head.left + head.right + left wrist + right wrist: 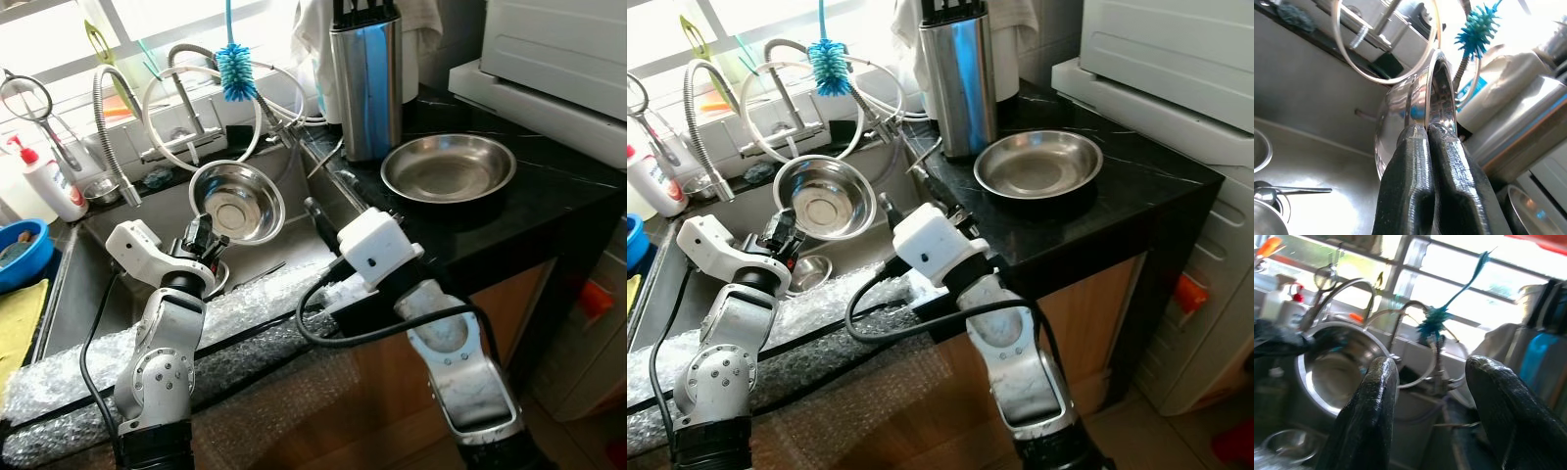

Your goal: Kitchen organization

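While the left claw pinches the rim of the steel bowl, the bowl hangs tilted above the sink, centre-left of frame. It looks light, rigid and slick, so an edge grip may swivel. The right claw, fingers spread and empty, waits just beside it, near the wide pan on the black surface.

no legible text, label, brand, number or sign in any view. white bottle with red pump at 9 o'clock: no readable label. knife block at 12 o'clock: blue panel, no characters resolved.
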Tool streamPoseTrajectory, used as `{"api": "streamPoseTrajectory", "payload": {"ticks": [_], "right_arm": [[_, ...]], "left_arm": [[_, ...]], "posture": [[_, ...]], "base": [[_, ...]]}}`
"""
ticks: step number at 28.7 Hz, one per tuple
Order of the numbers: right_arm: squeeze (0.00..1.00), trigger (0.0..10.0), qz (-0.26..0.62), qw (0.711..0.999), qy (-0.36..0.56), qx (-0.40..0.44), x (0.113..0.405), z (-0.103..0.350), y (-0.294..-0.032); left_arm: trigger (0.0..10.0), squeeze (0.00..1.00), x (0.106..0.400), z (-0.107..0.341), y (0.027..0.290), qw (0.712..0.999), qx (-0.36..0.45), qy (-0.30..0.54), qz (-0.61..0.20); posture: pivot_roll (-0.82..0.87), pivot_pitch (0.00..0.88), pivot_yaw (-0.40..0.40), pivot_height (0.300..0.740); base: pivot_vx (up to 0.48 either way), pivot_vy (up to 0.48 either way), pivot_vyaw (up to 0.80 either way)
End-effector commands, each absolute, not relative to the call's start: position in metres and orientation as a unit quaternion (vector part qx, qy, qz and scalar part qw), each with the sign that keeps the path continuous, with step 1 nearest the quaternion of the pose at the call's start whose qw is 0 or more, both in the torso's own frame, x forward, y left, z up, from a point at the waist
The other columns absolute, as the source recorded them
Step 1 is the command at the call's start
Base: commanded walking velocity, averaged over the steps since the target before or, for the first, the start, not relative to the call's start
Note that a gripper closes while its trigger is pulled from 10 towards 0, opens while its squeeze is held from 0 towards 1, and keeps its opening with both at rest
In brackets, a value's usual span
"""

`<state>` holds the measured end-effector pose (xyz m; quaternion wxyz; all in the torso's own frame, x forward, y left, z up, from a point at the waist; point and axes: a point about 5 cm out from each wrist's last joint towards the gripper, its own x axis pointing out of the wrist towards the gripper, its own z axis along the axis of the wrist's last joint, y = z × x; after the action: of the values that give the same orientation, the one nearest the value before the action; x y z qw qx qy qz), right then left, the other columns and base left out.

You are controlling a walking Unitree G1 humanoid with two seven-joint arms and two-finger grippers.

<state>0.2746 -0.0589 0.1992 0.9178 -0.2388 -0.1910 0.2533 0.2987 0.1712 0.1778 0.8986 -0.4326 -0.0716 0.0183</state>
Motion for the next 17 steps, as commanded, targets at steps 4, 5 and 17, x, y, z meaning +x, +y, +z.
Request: {"api": "streamPoseTrajectory", "payload": {"ticks": [4,5,17], "right_arm": [[0.00,10.0,0.252,0.924,-0.182,-0.223,0.271,0.202,-0.056],[0.00,10.0,0.240,0.932,-0.176,-0.206,0.272,0.204,-0.060],[0.00,10.0,0.124,0.975,-0.134,-0.127,0.257,0.194,-0.098]], "left_arm": [[10.0,0.00,0.298,0.186,0.183,0.896,-0.428,-0.104,0.050],[10.0,0.00,0.298,0.187,0.186,0.910,-0.395,-0.113,0.058],[10.0,0.00,0.297,0.192,0.223,0.964,-0.182,-0.157,0.113]], "posture": [[-0.14,0.000,0.218,0.740],[-0.14,0.000,0.217,0.740],[-0.15,0.000,0.212,0.740]], "base": [[0.000,0.000,0.00],[0.000,0.000,0.00],[0.000,0.000,0.00]]}}
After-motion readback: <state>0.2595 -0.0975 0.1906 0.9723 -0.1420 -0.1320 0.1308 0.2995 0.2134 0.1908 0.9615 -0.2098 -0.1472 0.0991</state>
